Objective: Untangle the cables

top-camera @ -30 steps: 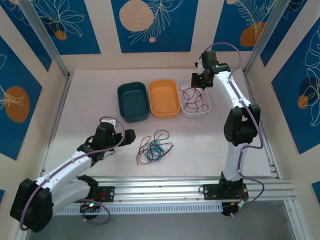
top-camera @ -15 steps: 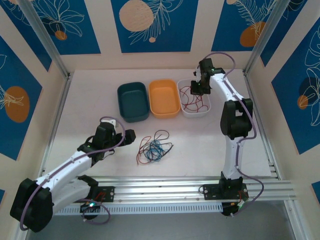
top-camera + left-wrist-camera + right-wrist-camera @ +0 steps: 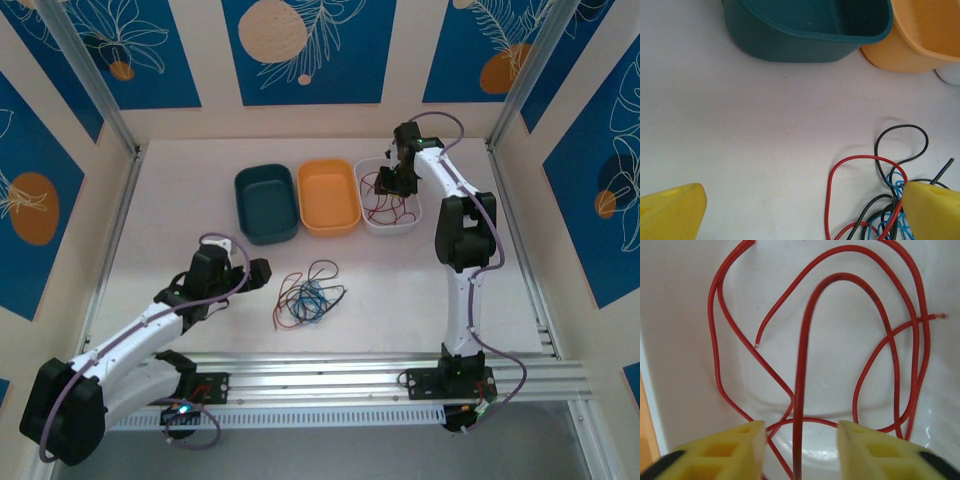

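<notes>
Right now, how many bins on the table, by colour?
Teal bin: 1
Orange bin: 1
White bin: 1, with red cable inside
Total: 3 bins

Top external: high above and behind the arm bases, tilted down and forward; the farthest view, taking in the whole tabletop and the back wall.
Left wrist: low over the tabletop, facing forward toward the teal bin and orange bin; close, with the left pincer fingers at its bottom corners.
Right wrist: looks straight down into the white bin; nearest of all, red cables large in frame.
Shared, top and left wrist: teal and orange bins, loose cables before them.
Shared, top and right wrist: white bin with red cables.
</notes>
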